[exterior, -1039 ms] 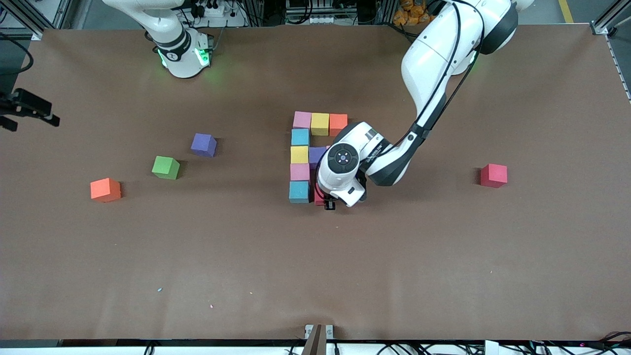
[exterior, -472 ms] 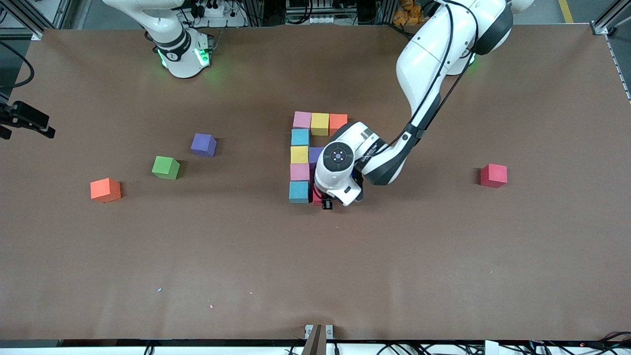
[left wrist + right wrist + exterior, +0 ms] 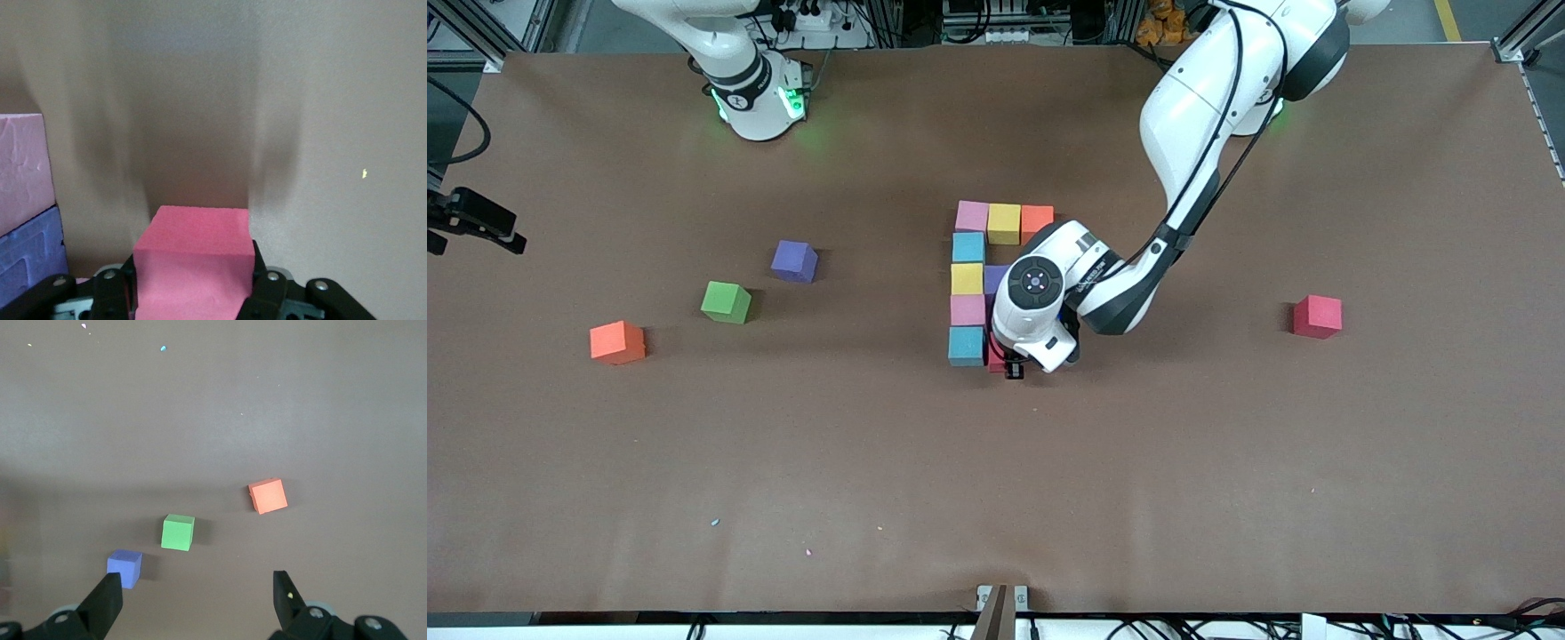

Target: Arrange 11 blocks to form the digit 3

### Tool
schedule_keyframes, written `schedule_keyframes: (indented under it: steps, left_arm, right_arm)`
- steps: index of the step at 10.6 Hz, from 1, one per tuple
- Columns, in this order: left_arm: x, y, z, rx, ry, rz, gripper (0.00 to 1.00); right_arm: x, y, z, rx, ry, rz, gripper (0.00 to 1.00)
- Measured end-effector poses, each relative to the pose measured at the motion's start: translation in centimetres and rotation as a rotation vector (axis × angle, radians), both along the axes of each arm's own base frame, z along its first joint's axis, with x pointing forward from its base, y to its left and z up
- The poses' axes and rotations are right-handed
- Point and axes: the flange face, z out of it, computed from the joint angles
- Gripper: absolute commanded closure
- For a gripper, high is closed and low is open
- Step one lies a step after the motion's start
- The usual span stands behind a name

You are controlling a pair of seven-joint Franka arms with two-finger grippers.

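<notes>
Blocks for the digit 3 [image 3: 967, 278] sit in the middle of the front view. The left gripper [image 3: 1007, 363] is low at the lower end of the figure, clamped narrowly on a pinkish-red cube [image 3: 192, 257]; the left wrist view shows a finger pressed on each side of it. Over the last second this gripper has slid a little toward the lower blue cube [image 3: 967, 346], so the held cube now lies just beside it. It looks like the start of the last bar, about to be set down.

Counted in the figure:
- Two pink cubes, the top one [image 3: 972, 216] and the lower one [image 3: 967, 309].
- Two yellow cubes, the top one [image 3: 1004, 223] and the middle one [image 3: 967, 278].
- Two blue cubes, the lower one and the upper blue cube [image 3: 968, 247].
- One orange cube [image 3: 1037, 222].
- One purple cube [image 3: 996, 277], half hidden by the left wrist.

The wrist may hide more.

Four cubes lie loose. A purple one [image 3: 794, 261], a green one [image 3: 726, 302] and an orange one [image 3: 617, 342] are toward the right arm's end of the table. A red one [image 3: 1317, 316] is toward the left arm's end.

The right gripper [image 3: 480, 220] waits at the frame's edge with its fingers spread wide and nothing in them.
</notes>
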Motion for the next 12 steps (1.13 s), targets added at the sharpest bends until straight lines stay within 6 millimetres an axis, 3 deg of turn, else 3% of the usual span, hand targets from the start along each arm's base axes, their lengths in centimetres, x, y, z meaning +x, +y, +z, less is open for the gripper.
schedule_keyframes:
  steps: [3,4,5,6,10,12]
  left_arm:
    - [-0.1,-0.2,0.0,-0.001,-0.001,-0.002,0.99]
    - [-0.1,-0.2,0.0,-0.001,-0.001,-0.002,0.87]
    - [-0.1,-0.2,0.0,-0.001,-0.001,-0.003,0.63]
    - [-0.1,-0.2,0.0,-0.001,-0.001,-0.003,0.04]
    - [0.1,-0.5,0.7,-0.011,-0.012,-0.010,0.00]
    - [0.7,-1.0,3.4,-0.039,-0.047,-0.009,0.00]
  right_arm:
    - [1.3,2.4,-1.4,-0.003,0.005,0.044,0.00]
    - [1.6,2.7,-1.9,-0.003,0.009,0.049,0.00]
    - [1.8,2.8,-2.2,-0.003,0.014,0.056,0.00]
    - [2.0,3.1,-2.5,-0.004,0.017,0.066,0.00]
    - [2.1,3.2,-2.4,-0.005,0.011,0.070,0.00]
    - [2.1,3.2,-2.4,-0.005,0.009,0.070,0.00]
